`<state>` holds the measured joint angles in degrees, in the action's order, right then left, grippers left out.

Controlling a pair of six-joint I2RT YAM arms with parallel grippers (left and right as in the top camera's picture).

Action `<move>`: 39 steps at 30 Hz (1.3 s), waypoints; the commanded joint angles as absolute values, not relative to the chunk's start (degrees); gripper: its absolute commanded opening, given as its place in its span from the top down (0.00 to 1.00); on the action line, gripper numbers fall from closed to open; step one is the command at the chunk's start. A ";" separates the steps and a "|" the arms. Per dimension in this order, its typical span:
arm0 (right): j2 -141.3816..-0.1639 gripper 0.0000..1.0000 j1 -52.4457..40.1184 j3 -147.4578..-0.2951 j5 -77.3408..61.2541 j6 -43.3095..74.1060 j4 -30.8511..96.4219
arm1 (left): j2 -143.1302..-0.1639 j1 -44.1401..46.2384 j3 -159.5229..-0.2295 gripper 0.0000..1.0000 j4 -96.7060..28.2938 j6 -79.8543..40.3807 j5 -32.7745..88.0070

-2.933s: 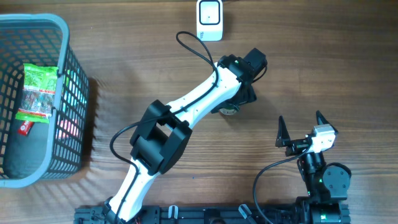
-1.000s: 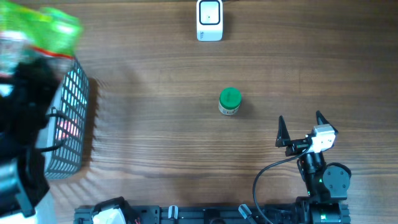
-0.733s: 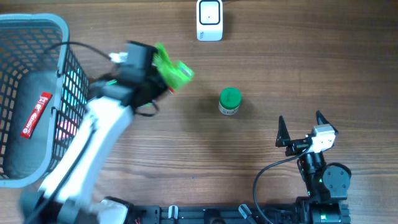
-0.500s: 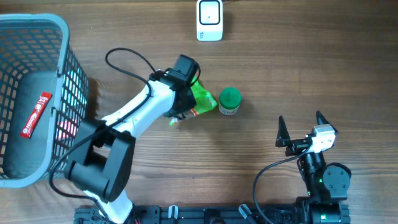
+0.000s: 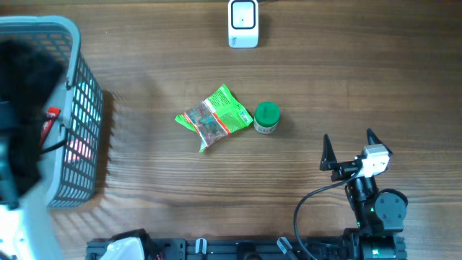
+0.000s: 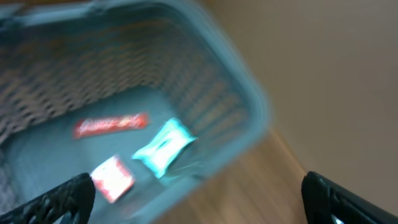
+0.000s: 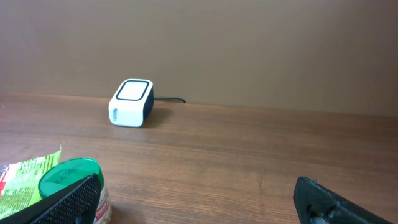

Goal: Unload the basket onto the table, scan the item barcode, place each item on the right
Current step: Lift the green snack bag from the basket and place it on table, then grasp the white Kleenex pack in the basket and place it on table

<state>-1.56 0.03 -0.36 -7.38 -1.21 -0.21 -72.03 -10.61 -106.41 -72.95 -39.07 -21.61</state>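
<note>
A green snack packet (image 5: pixel 214 118) lies flat on the wooden table, touching a small green-lidded jar (image 5: pixel 266 117) on its right. The white barcode scanner (image 5: pixel 243 22) stands at the far edge and shows again as the scanner (image 7: pixel 131 102) in the right wrist view. My left arm (image 5: pixel 18 144) is a dark blur over the basket (image 5: pixel 79 94). My left gripper (image 6: pixel 198 202) is open and empty, looking down into the basket. My right gripper (image 5: pixel 351 150) rests open near the front right, facing the back edge.
The grey mesh basket (image 6: pixel 249 106) holds a red bar (image 6: pixel 111 125), a teal packet (image 6: pixel 163 146) and a red-and-white packet (image 6: pixel 112 179). The scanner's cable runs off the back edge. The right arm's base (image 5: pixel 379 209) sits at the front right.
The left arm brought the green packet out of the basket, laid it next to the jar, opened, and swung back over the basket. The right arm has not moved.
</note>
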 commanded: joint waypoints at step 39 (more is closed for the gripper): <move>-1.30 0.00 0.01 -0.32 -7.05 -1.34 -0.40 | -89.71 -30.65 -130.85 0.75 -84.09 -45.21 5.56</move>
